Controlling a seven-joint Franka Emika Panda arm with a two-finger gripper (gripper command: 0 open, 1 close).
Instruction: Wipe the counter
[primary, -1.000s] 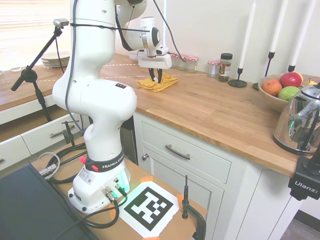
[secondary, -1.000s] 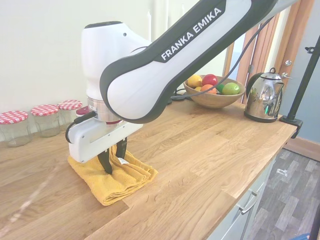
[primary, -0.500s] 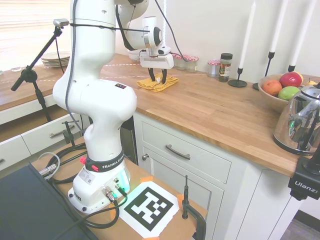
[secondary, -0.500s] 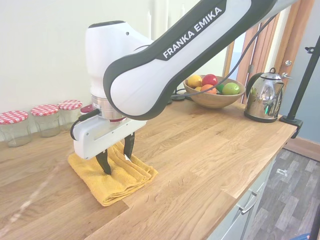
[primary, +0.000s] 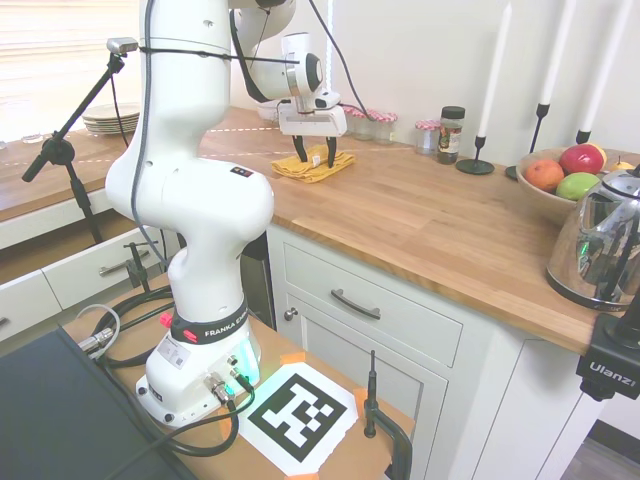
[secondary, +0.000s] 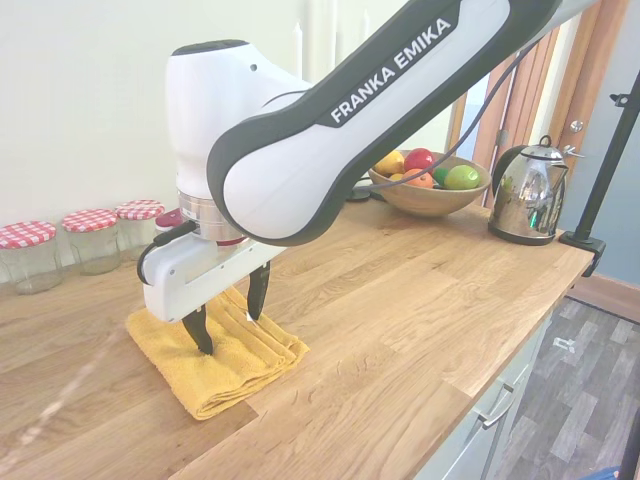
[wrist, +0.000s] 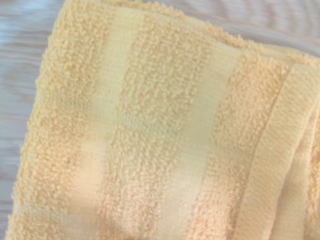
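The desk is a long butcher-block top of narrow warm-brown planks, running over white panelled cabinets with metal handles; a folded yellow terry towel lies flat on it, toward the wall end of the run. The gripper hangs directly over the towel, pointing straight down; its two dark fingers stand spread apart with nothing between them, so it is open and empty; whether the tips touch the cloth I cannot tell. From the first exterior view the gripper sits above the towel, which is toward the desk's back edge; the wrist view is filled by the towel, its woven bands and folded edge visible, with pale wood grain around it.

Behind the towel, against the wall, stand glass jars with red-checked lids; further along the desk there is a dark-lidded spice jar, black candlesticks with tall white candles, a wooden bowl of fruit holding apples and citrus, and a shiny steel kettle near the desk's far end; a stack of white plates rests on the adjoining stretch by the window.
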